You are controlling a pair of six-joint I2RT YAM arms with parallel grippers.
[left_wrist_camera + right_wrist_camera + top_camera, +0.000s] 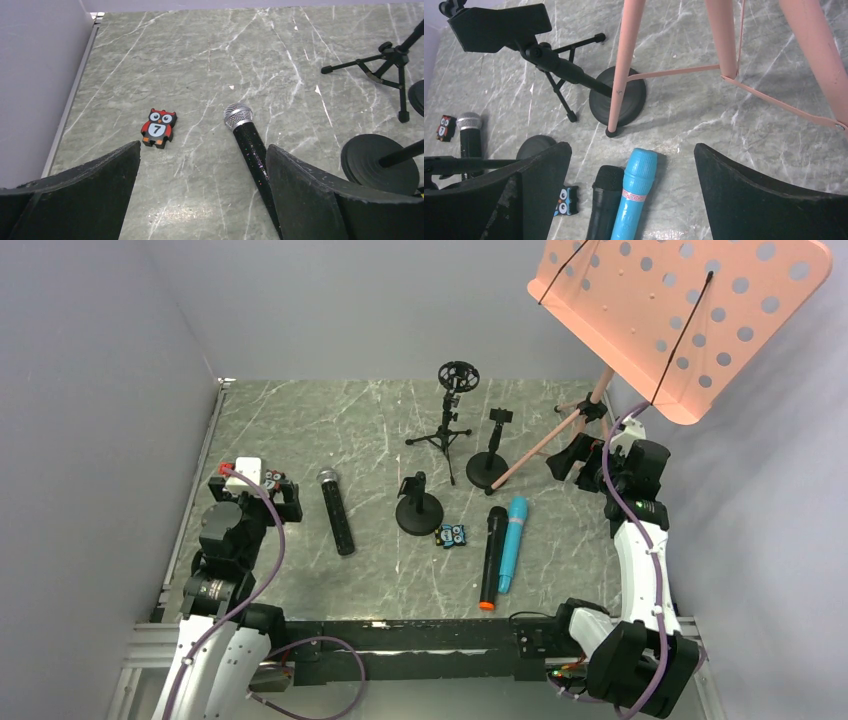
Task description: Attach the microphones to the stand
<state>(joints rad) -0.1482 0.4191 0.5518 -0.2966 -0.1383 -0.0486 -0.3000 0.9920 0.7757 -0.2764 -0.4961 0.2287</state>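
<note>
The silver-headed microphone (336,512) lies flat on the left of the table (300,420), mesh end far, just right of the left gripper (203,146), whose fingers are spread wide on nothing. It is loose and within reach, so it seems the likely first pick. The all-black microphone (491,558) and the light blue microphone (513,543) lie side by side, touching, right of centre, under the right gripper (632,145), which is also spread and empty.

Farther off, the near round-base stand (419,508), the far round-base stand (492,460) and the tripod stand (452,415) are upright, apparently waiting to be loaded. A blue owl (451,535) sits between the near stand and the black microphone.

There is no box or tray. The stands' clips are the only holders, and all are vacant.
</note>
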